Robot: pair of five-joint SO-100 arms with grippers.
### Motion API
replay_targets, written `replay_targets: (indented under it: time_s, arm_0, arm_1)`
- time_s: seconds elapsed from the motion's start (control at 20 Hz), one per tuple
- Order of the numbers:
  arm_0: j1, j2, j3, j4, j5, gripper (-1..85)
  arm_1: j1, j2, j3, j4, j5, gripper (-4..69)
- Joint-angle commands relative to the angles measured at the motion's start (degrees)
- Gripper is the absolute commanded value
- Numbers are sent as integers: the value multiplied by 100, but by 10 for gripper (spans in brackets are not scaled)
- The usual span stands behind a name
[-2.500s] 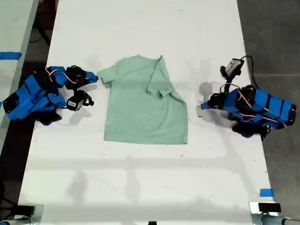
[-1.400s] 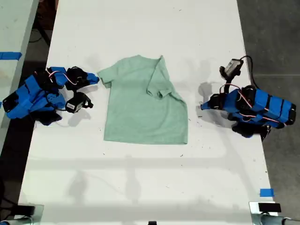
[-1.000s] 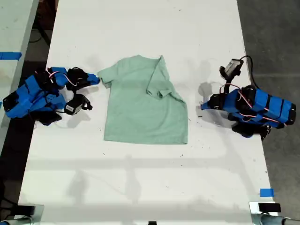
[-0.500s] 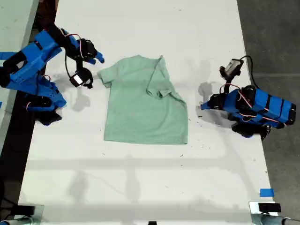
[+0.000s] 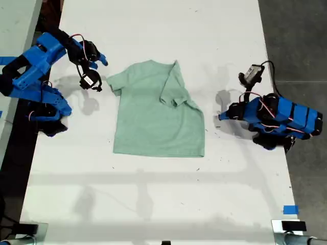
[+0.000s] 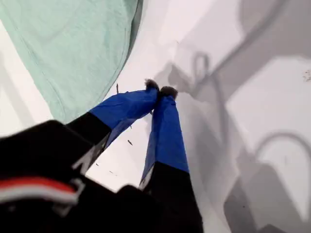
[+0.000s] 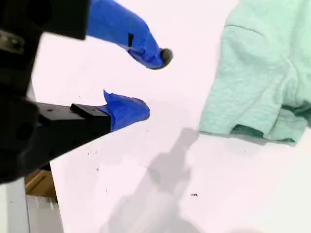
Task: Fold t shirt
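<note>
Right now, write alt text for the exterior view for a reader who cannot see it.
A mint-green t shirt lies on a white table, one sleeve folded over its body. A blue arm stands at each side, touching no cloth; my second gripper hangs raised beside the flat sleeve, fingers apart.

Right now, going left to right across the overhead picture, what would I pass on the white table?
My second end effector, held open → the t shirt → my first end effector, shut.
</note>
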Motion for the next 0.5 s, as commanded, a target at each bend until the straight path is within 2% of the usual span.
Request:
replay_targets:
  time_s: [0.0,0.3,0.45]
  arm_0:
    - [193,70,369,-334,-123,215]
    - [475,-686,800,-914,-167,289]
    - [545,-1239,879,-1274,-246,287]
  arm_1:
    - [0,-18,70,-141,-35,12]
    - [26,-18,70,-141,-44,12]
    - [0,-18,70,-141,-44,12]
